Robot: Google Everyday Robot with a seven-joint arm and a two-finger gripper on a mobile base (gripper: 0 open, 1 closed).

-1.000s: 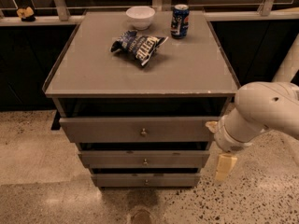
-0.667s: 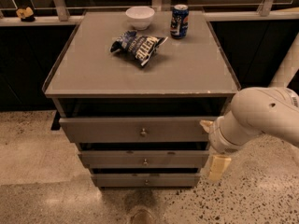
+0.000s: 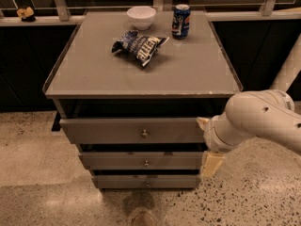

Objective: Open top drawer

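The top drawer (image 3: 108, 131) is the widest grey front of three, just under the cabinet's tabletop, with a small round metal knob (image 3: 144, 133) at its centre. A dark gap shows above its front panel. My gripper (image 3: 209, 163) hangs at the right end of the drawer fronts, level with the middle drawer, at the end of my white arm (image 3: 254, 119). It is well to the right of the knob and holds nothing that I can see.
Two narrower drawers, middle (image 3: 146, 161) and bottom (image 3: 146, 181), sit below. On the grey tabletop (image 3: 188, 74) lie a chip bag (image 3: 138, 45), a white bowl (image 3: 141, 17) and a blue can (image 3: 181, 20). Speckled floor surrounds the cabinet. A railing runs behind.
My arm and gripper have shifted a little left, closer to the right end of the drawer fronts. The drawers and tabletop items have not moved.
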